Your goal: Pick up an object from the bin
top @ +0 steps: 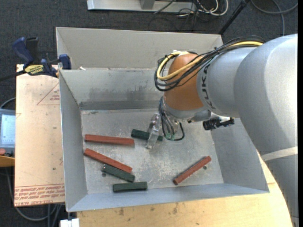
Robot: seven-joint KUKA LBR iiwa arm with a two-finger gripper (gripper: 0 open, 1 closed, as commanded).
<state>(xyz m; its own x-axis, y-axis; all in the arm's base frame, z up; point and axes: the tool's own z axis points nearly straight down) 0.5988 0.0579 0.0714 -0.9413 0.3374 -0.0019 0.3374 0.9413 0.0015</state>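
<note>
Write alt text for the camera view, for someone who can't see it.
A robot arm's gripper is down in a grey metal bin, at the right end of a dark green bar near the middle. Two red bars and two more green bars lie to the left and front, and another red bar to the right.

The bin floor [158, 167] is bare in the middle, between the gripper [152, 138] and the slanted red bar [191, 170] at the front right. The strip under the back wall [113, 86] is also bare, down to the long red bar [109, 140]. The front left is crowded: a second red bar [108, 160], a tilted dark green bar [118, 173] and a level dark green bar [129, 187] lie close together. A third green bar [141, 135] lies just beside the gripper. The big arm [236, 93] covers the right back part from above.
</note>
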